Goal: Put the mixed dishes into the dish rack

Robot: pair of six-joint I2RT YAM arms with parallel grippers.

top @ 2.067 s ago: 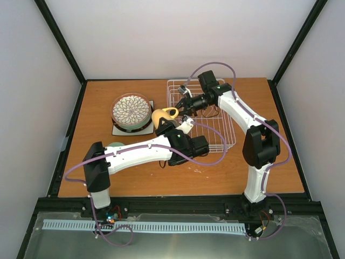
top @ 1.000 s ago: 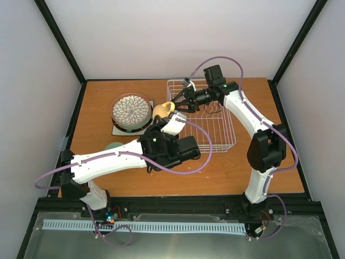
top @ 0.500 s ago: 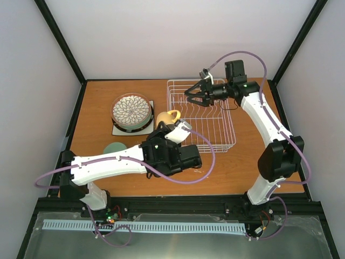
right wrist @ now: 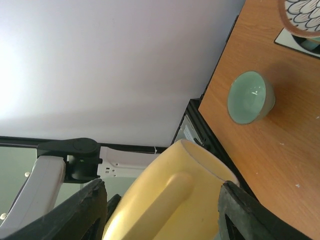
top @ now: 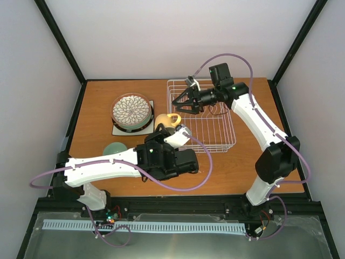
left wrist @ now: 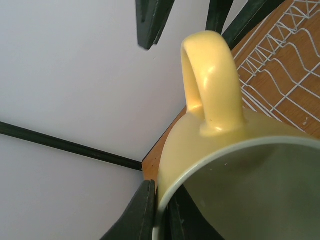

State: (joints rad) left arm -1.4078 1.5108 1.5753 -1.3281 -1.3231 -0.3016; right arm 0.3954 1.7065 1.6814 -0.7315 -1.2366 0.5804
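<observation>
While the left gripper [left wrist: 161,217] is staying pinched tight on the rim of the yellow mug [top: 171,119], down at about 6 o'clock from it, the other arm is doing the changing. A moment ago it was hovering out over the dish rack [top: 218,127], and now the right gripper [top: 180,103] is swinging back in to 1 o'clock of the mug, its jaws standing well apart and holding nothing. From its own camera the mug is sitting between the two spread fingers, though I can't tell whether either is touching. To me this is looking like a hand-over being lined up, with the mug still to go into the rack. It is hanging above the table just beside the rack's 9 o'clock edge, not inside. It is glossy butter-yellow outside and greyish-green within, tipped so its loop handle is pointing toward the waiting fingers. A mint-green bowl [top: 115,148] is sitting at 8 o'clock of the mug, and the stacked plates [top: 130,109] are waiting at 10 o'clock.
</observation>
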